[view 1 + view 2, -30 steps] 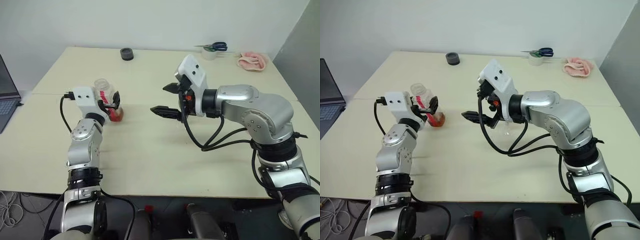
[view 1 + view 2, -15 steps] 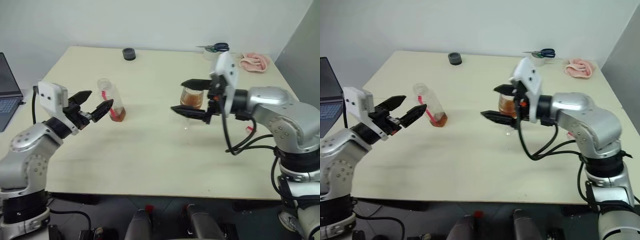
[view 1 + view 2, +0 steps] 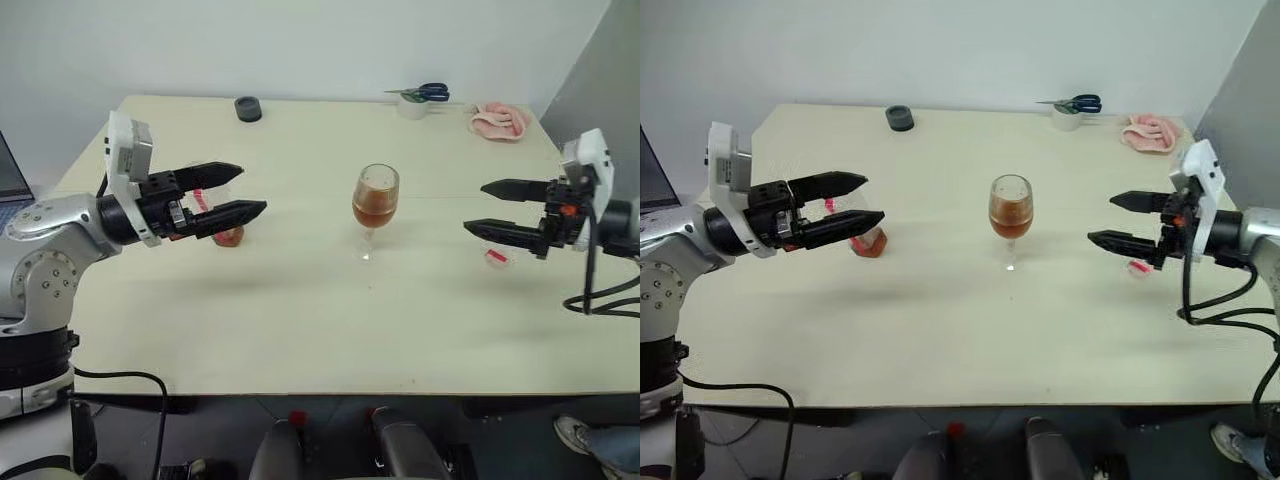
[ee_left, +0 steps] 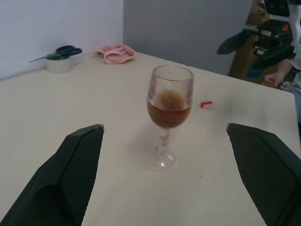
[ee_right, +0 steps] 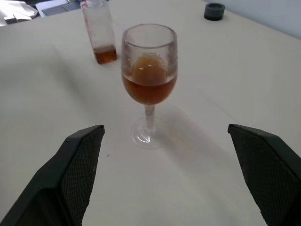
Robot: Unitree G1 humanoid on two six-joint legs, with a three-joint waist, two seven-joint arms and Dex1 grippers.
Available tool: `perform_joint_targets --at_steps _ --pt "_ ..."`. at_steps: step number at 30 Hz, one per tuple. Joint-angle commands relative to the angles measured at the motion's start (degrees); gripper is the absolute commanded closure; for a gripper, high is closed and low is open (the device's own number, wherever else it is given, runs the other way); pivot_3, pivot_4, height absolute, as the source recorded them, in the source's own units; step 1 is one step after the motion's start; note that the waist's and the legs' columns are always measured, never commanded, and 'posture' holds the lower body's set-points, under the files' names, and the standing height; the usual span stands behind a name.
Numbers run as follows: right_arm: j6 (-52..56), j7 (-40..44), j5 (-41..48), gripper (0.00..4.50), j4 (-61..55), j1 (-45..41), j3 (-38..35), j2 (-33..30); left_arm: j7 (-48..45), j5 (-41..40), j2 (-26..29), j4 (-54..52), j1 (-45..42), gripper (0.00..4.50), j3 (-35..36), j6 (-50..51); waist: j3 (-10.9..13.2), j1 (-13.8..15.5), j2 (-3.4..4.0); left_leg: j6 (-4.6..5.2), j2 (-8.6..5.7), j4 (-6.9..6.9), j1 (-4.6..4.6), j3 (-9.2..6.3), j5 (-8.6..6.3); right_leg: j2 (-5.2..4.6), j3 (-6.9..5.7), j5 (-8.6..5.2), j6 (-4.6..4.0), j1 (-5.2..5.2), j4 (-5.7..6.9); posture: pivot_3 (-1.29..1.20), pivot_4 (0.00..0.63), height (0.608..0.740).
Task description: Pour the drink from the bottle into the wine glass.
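Note:
The wine glass point(image 3: 375, 205) stands upright at the table's middle, about a third full of the amber drink point(image 5: 149, 87). To its left stands the bottle point(image 5: 99, 35), uncapped, with a little drink at its bottom; in the eye views it is partly hidden behind my left gripper point(image 3: 250, 188). That gripper is open and empty, held level above the table and pointing toward the glass. My right gripper point(image 3: 475, 207) is open and empty too, well to the right of the glass and pointing at it. A small red cap point(image 3: 496, 257) lies on the table below it.
Along the far edge sit a black round object point(image 3: 247, 108), a tape roll with scissors on it point(image 3: 415, 100) and a pink cloth point(image 3: 497, 118). A laptop point(image 3: 650, 180) shows at the left edge.
Both arms swung outward. The left gripper left the bottle, drew back and rose. The right gripper moved right, away from the glass, which now stands uncovered.

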Motion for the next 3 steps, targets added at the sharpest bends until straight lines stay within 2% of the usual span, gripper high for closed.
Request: perform_joint_targets --at_steps 1,3 --pt "-1.7 2.2 2.7 0.0 -2.2 -0.6 -3.5 -1.5 -2.7 -0.7 2.0 0.6 -1.4 0.02 1.6 -0.8 0.0 0.1 0.0 0.0 0.0 0.0 0.01 0.0 0.0 0.0 0.01 0.0 0.0 0.01 0.0 0.0 0.15 0.74" --pt "-2.1 2.4 2.5 0.0 -1.8 -0.8 -3.3 -1.7 -2.7 -0.6 1.9 1.3 -1.8 0.02 2.2 -1.1 0.0 0.2 0.0 0.0 -0.01 0.01 0.01 0.0 0.0 0.0 0.0 0.0 0.01 0.03 -0.01 0.0 0.15 0.74"
